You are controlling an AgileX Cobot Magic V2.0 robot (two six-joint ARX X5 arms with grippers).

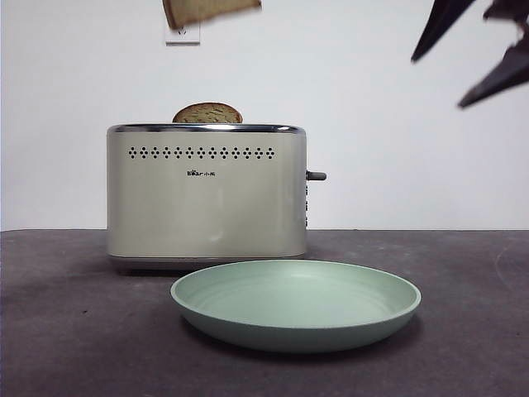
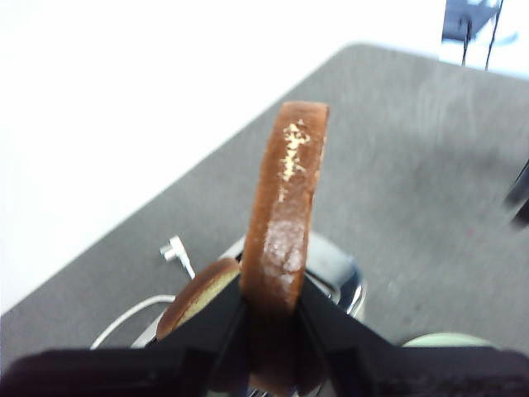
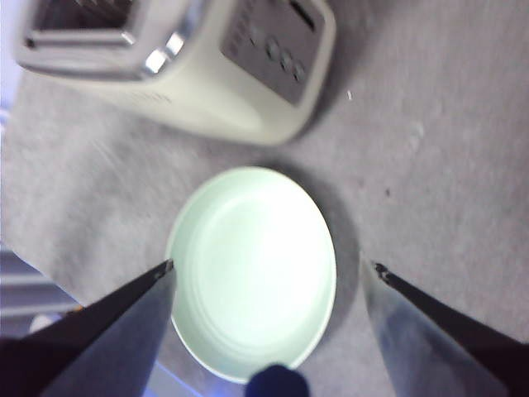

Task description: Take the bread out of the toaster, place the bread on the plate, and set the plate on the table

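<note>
High above the toaster (image 1: 207, 194), the bread (image 1: 208, 11) is being held clear of its slot by the left gripper (image 2: 271, 318), whose jaws are being kept clamped on the upper part of the slice; in the front view only its bottom edge is being shown at the top of the picture. A second, dome-topped slice (image 1: 207, 113) is being left in the toaster. The first step is judged done: the bread is out. The plate (image 1: 297, 329) is being left empty on the tabletop (image 1: 66, 331), just in front of the toaster and slightly right of centre. Above the plate, the right gripper (image 3: 269, 273) is being held with jaws wide and nothing between them. Laying the bread on the plate and placing the plate are not yet done.
</note>
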